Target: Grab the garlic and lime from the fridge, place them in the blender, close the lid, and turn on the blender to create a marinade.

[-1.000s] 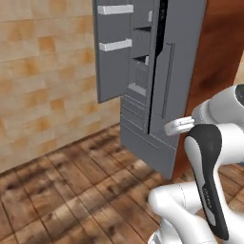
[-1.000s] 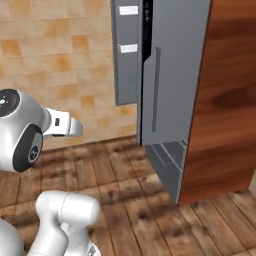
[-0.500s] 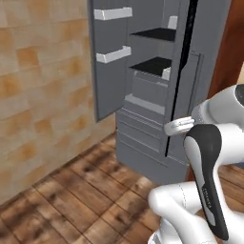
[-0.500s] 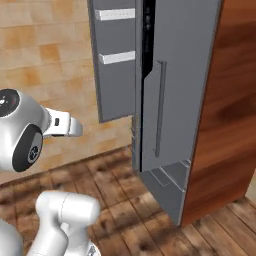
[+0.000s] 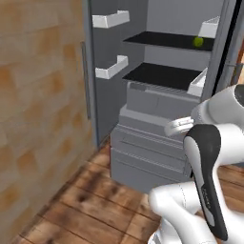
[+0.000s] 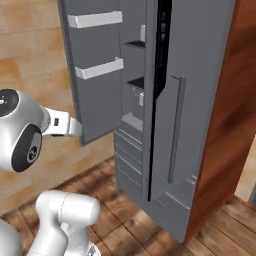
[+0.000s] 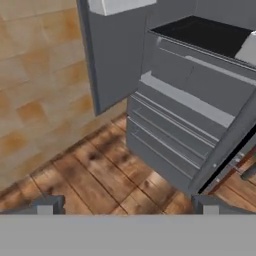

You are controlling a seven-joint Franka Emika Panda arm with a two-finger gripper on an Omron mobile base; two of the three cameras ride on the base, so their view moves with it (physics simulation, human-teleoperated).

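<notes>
The fridge (image 5: 157, 119) stands right ahead with its left door (image 5: 102, 95) swung open. Black shelves and grey drawers show inside. The lime (image 5: 198, 42), small and yellow-green, lies at the right end of the upper black shelf. In the hand view my gripper (image 7: 127, 206) is open with nothing between its tips. It hangs above the wooden floor and points at the fridge's lower drawers (image 7: 185, 100). The garlic, the blender and the lid are out of view.
White bins (image 5: 110, 19) line the inside of the open door. The fridge's right door carries a long vertical bar handle (image 6: 175, 130). A tan tiled wall (image 5: 38, 119) stands on the left, a brown wood panel (image 6: 235, 125) on the right, wooden floor (image 5: 95, 200) below.
The whole picture has shifted: the base has driven closer to the fridge, which now looks larger. Its shelves and the lime have come into view. The arm's pose looks unchanged.
</notes>
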